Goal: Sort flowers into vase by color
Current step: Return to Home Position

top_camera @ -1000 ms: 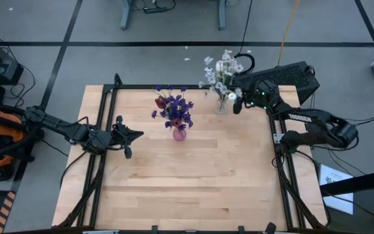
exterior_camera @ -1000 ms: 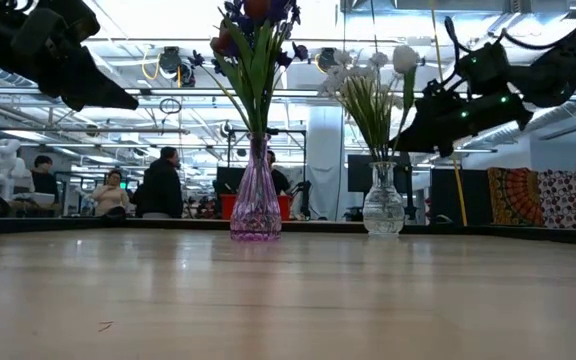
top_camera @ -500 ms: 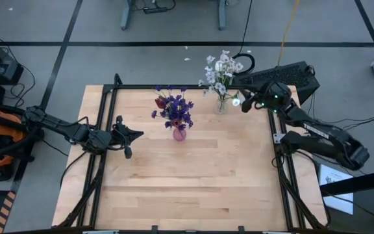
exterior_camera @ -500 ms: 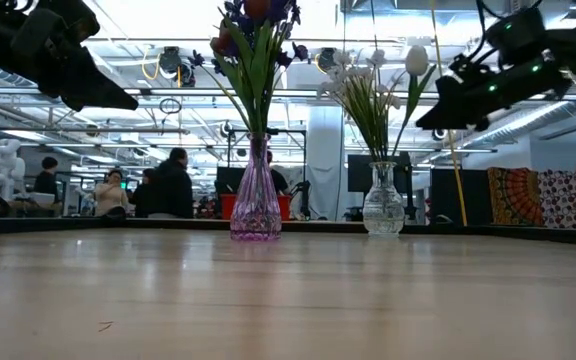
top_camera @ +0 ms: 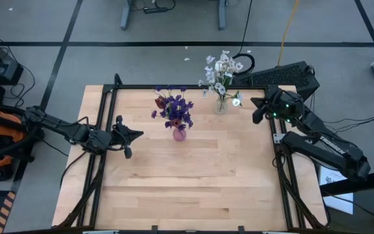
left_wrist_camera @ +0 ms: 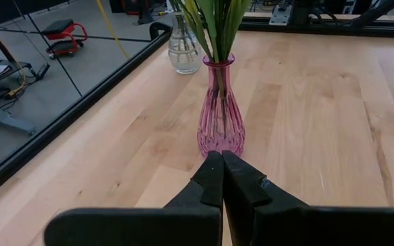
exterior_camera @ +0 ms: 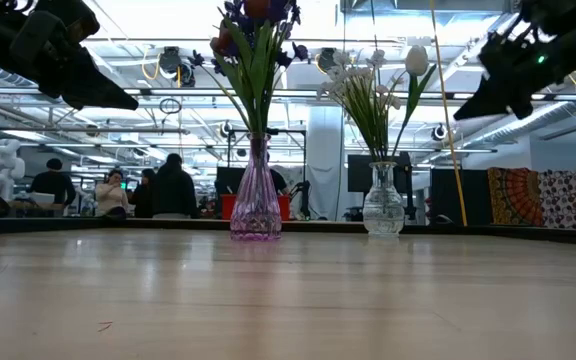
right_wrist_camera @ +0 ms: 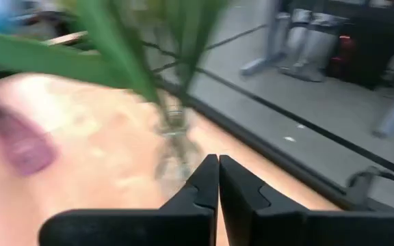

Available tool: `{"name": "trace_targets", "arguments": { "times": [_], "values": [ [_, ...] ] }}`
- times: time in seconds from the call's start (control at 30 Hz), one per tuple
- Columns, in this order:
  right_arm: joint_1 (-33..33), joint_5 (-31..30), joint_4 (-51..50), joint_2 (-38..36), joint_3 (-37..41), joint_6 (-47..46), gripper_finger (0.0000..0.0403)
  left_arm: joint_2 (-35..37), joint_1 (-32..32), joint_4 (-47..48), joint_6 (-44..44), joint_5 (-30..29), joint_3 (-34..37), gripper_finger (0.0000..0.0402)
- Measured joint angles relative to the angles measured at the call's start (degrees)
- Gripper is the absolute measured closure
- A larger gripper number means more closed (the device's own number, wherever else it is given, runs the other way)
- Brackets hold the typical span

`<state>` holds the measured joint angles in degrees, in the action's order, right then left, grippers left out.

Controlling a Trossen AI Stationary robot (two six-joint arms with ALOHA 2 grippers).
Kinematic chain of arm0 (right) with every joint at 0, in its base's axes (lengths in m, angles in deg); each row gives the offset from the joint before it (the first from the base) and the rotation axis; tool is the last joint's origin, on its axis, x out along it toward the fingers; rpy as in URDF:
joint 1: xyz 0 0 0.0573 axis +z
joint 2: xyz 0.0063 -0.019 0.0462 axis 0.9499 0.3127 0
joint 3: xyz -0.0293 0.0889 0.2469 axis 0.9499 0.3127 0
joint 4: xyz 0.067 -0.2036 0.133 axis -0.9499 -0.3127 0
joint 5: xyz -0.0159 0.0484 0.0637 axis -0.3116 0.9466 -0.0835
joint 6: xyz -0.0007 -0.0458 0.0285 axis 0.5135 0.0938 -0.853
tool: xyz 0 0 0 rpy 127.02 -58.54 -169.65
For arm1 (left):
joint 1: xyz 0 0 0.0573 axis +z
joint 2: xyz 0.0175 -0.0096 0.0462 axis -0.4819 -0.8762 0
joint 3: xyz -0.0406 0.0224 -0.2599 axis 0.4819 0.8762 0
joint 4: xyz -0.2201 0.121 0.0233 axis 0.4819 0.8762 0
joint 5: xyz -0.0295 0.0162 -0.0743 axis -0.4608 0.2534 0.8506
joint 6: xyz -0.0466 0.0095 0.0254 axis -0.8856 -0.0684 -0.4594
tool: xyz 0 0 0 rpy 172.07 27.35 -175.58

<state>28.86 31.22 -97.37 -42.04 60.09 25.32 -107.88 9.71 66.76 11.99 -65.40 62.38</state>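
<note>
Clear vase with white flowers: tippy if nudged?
Probably top-heavy: the white flowers rise well above the short clear vase. Likely fragile and slick if glass. It stands near the table edge, so a push risks a fall.

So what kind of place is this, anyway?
Probably a robotics lab in an open industrial hall: left arm and right arm at a framed wooden table, exposed ceiling beams, people in the background.
</note>
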Motion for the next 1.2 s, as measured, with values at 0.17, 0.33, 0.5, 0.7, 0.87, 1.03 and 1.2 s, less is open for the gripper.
{"name": "trace_targets", "arguments": {
  "times": [0.17, 0.33, 0.5, 0.7, 0.87, 1.03, 1.2],
  "values": [
    [9.3, 3.3, -1.7, -2.3, -1.8, -4.9, 0.0402, 0.0, 0.0, 0.0, 0.0, 0.0, 0.0, 0.0398],
    [20.7, -3.0, 0.3, 1.3, -1.4, -7.4, 0.0402, 0.0, 0.0, 0.0, 0.1, 0.0, 0.0, 0.0398],
    [29.7, -4.7, 8.3, 8.1, -1.3, -7.4, 0.0403, 0.0, 0.0, 0.0, -0.3, 0.0, 0.0, 0.0398],
    [34.7, -4.8, 12.7, 13.2, -1.3, -9.2, 0.0403, 0.1, 0.0, -0.6, -0.5, -2.3, 0.0, 0.0398],
    [36.5, -4.8, 13.2, 14.9, -1.3, -12.6, 0.0403, 1.6, 0.0, -0.5, 1.6, 3.0, 0.0, 0.0398],
    [36.9, -4.8, 13.3, 15.9, -1.3, -14.5, 0.0403, 4.1, 0.5, -0.8, 5.9, 11.2, 0.0, 0.0398],
    [36.8, -4.9, 16.6, 16.9, -1.3, -14.9, 0.0403, 4.6, 4.9, -13.9, 11.4, 18.2, 3.0, 0.0398]
  ]
}}
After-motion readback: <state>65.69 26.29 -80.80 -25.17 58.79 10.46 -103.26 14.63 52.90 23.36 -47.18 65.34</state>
